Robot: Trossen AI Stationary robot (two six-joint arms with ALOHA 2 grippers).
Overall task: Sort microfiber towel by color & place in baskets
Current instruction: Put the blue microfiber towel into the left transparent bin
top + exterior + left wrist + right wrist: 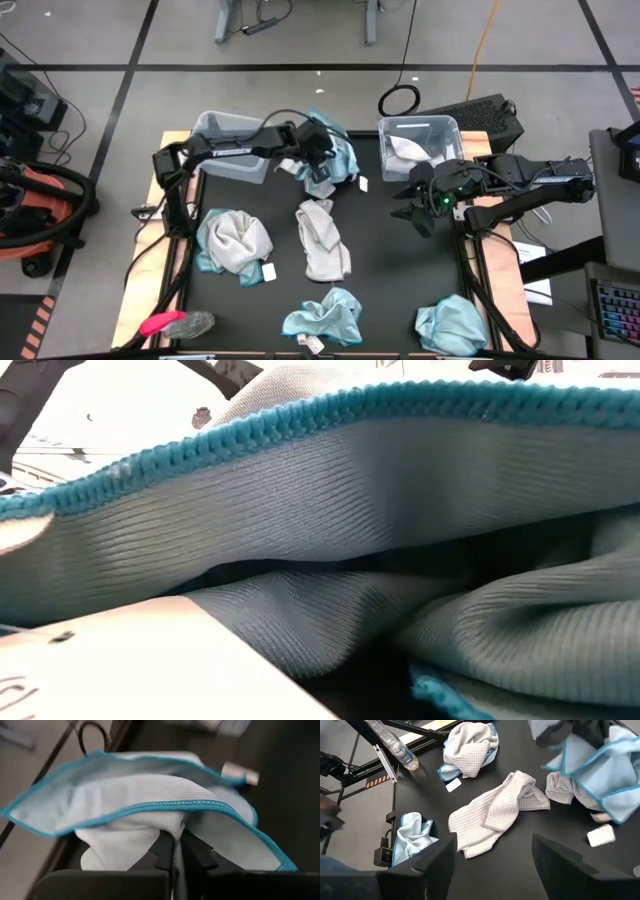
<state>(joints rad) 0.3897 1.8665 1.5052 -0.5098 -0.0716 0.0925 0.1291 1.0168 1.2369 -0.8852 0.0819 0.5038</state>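
left gripper: the left gripper [312, 140] sits at the far middle of the table, clenched on a fold of the teal-blue towel [335, 160]; the left wrist view shows its fingers [165, 851] pinched together with cloth [150, 810] between them.
held towel: bunched, draping from the gripper toward the near right, its white tag [362, 183] hanging at the right edge; whether its lower folds touch the table, I cannot tell.
left basket: the left basket [215, 125] stands just left of the gripper at the far left of the table, nearer to this arm than the other tub.
key relation: the carry goes sideways, left from the gripper along the table's far edge; judged from this, a short move.
right gripper: the right gripper [412, 205] waits at the right of the table, released, jaws wide and holding nothing.
right basket: the right basket [440, 128] lies just beyond it on the far side and holds 1 pale towel [405, 150].
loose towels: 4 lie on the table, including a grey-white towel [322, 238] in the middle, long axis near to far.
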